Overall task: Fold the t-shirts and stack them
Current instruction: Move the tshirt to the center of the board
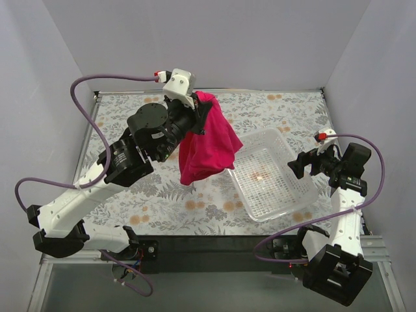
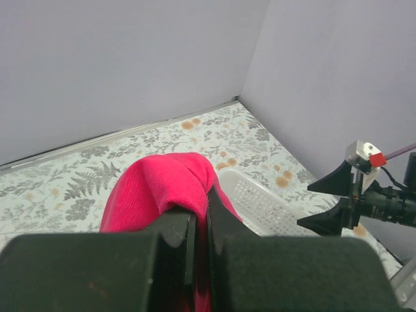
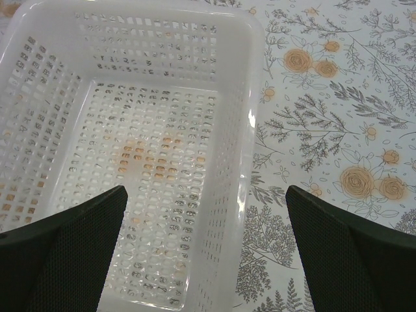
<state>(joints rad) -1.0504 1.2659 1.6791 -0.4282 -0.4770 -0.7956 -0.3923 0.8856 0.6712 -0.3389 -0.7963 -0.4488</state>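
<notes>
Right gripper point(image 1: 293, 165) hovers by the right edge of the floral worktop point(image 1: 162, 201), its fingers spread wide and holding nothing, pointed at the white plastic mesh basket point(image 1: 250, 195), which sits right of the middle. Further back, towards the far edge and left of the basket, the left gripper point(image 1: 198, 110) is raised above the worktop, its fingers pressed together on a fold of the magenta-red t-shirt point(image 1: 208, 146). This hangs bunched and wrinkled from the pinch, its lower end beside the basket's left rim
</notes>
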